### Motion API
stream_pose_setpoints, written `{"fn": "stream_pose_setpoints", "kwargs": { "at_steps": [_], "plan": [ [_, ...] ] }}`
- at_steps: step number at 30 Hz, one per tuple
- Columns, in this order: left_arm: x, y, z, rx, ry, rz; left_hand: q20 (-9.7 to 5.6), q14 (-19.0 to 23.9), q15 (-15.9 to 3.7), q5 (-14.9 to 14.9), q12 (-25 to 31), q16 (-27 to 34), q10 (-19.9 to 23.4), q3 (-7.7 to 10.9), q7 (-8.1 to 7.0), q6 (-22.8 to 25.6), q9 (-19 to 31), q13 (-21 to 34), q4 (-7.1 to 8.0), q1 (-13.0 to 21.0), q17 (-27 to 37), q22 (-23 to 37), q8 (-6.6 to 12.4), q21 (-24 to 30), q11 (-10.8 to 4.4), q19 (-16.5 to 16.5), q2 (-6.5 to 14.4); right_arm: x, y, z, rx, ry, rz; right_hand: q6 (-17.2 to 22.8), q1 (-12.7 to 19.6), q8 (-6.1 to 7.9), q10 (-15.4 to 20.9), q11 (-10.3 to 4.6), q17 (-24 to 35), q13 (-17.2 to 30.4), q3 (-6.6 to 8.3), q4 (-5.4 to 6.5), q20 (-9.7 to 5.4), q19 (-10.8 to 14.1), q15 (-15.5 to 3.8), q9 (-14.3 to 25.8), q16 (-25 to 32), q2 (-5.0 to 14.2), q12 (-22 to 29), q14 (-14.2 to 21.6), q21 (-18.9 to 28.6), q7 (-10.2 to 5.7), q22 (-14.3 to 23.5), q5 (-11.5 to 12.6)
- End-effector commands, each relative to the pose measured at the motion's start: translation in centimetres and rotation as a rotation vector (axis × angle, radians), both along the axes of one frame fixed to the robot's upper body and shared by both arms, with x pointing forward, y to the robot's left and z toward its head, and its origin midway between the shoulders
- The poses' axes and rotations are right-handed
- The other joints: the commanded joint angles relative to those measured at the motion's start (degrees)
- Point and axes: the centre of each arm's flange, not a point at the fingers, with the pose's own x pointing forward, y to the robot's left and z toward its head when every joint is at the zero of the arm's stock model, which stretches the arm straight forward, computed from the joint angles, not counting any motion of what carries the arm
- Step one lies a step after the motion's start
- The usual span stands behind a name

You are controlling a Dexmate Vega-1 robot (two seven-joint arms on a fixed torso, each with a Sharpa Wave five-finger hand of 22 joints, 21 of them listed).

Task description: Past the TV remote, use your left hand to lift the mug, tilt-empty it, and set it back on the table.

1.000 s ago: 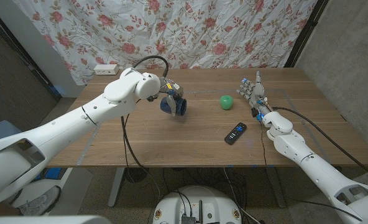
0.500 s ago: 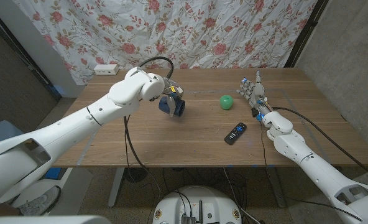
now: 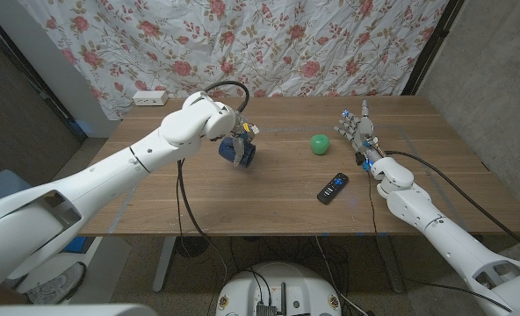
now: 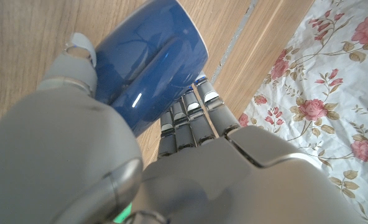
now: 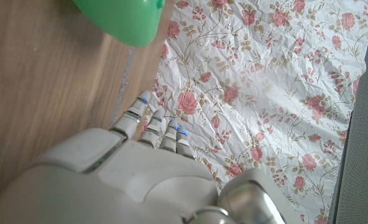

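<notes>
- The left hand (image 3: 236, 145) holds the blue mug (image 3: 242, 154) over the table (image 3: 198, 197), fingers wrapped round its body with the thumb on the other side; the left wrist view shows the fingers (image 4: 187, 118) pressed along the mug (image 4: 150, 59) wall.
- Over the last second the mug has swung from a strong sideways tilt, mouth facing the right side of the table, to a pose still tipped on its side, mouth facing right and toward the robot, and it has shifted a little toward the robot's left.
- I judge that the tilt-empty step is still going on and that the hand is keeping the mug tipped.
- The mug hangs near the table's middle, on the far side of the remote (image 3: 333, 187) and well apart from it. Whether its base already touches the wood cannot be told from the head view; the wrist view suggests it is close to the surface.
- The green ball (image 3: 320, 144) sits between the mug and the right hand (image 3: 357, 130), unmoved.
- The right hand has not moved either: it stands at the table's right side with fingers apart and reaching up, holding nothing. Its wrist view shows the ball (image 5: 122, 18) beyond its fingertips.
- What remains, as I read it: finish emptying the mug, right it, lower it until it stands, then let go.
</notes>
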Motion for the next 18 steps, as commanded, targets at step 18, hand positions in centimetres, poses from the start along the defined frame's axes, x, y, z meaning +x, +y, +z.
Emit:
{"fn": "stream_pose_setpoints", "kwargs": {
  "at_steps": [18],
  "plan": [
    [-0.2, 0.08, 0.1, 0.098, -0.019, 0.062, 0.28, 1.89, -4.52, 0.31, 0.11, -0.26, 5.69, 1.52, 0.58, 4.03, 0.28, 4.67, 0.87, 4.27, 0.31, 0.31, 4.54, -0.03, -5.17, 0.25, 14.0, 0.0, 0.0, -0.01, 0.0, 0.0, 0.0, 0.37, -0.54, 0.28, 0.18, -0.16, 0.21, 0.26, 0.01, 0.39, -0.15, 0.27, -0.31, 0.27, 0.27, 2.87, 0.35, 0.4, 0.27, -0.07, 0.09, 0.34]
  ]
}}
